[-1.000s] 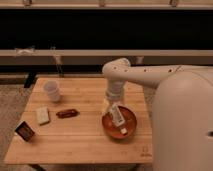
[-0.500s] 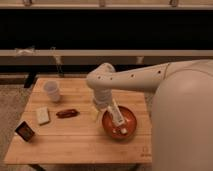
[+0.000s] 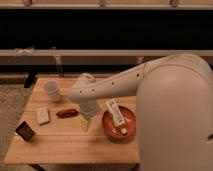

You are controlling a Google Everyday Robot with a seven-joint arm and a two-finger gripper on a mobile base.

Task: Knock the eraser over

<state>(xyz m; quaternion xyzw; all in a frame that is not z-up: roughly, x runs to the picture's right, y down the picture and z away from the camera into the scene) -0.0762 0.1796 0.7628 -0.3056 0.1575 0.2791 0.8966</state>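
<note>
The eraser sits at the near left of the table, well apart to the left of the gripper. Whether the gripper is clenched or released cannot be told. An orange bowl lies just to its right, and a cup stands farther back to its left.

Pale wooden table on speckled grey carpet, backed by dark wall crossed by a pale rail; gripper low over table's middle.

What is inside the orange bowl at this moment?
A white oblong packet lies across the bowl, reaching its far rim. Whatever is beneath the packet is covered. The gripper hangs just left of the bowl, over the table, far from the eraser.
</note>
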